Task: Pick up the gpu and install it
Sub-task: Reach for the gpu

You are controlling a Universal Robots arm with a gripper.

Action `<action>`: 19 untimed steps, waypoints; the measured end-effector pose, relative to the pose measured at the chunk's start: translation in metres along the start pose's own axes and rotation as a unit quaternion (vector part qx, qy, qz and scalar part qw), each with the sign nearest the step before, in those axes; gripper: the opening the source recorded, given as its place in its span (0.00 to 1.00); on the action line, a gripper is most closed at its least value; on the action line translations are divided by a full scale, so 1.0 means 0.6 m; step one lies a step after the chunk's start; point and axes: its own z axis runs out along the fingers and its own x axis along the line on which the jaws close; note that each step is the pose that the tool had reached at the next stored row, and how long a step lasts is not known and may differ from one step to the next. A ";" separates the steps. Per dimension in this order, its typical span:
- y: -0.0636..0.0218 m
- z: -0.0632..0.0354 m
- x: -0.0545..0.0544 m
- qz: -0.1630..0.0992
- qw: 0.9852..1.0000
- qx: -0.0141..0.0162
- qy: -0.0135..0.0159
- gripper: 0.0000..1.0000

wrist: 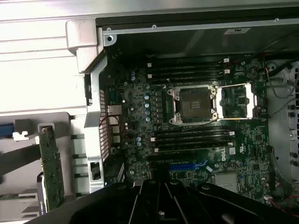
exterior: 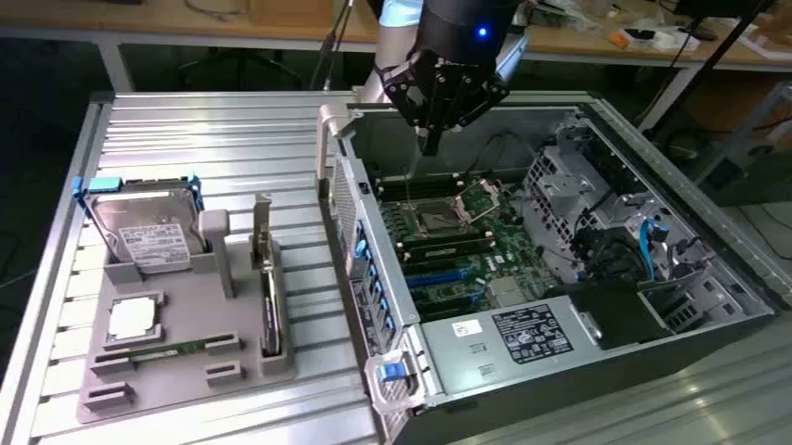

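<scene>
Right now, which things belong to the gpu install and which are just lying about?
Job: gpu, standing on edge; shut pincer above the open computer case; motherboard.
Lying about: hard drive with blue rails; processor; memory stick.

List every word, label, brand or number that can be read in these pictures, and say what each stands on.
"DELL": white print on the motherboard, wrist view.
Label on the hard drive: print too small to read.
Label on the power supply: too small to read.
White sticker beside it: too small to read.
Pale sticker on the case wall: blurred, unreadable.
</scene>
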 end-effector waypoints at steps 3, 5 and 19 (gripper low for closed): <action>0.000 0.000 0.001 0.000 1.000 0.000 0.000 0.11; 0.000 0.000 0.001 0.000 1.000 0.000 0.000 0.11; -0.001 0.000 0.013 0.000 1.000 0.000 0.000 0.11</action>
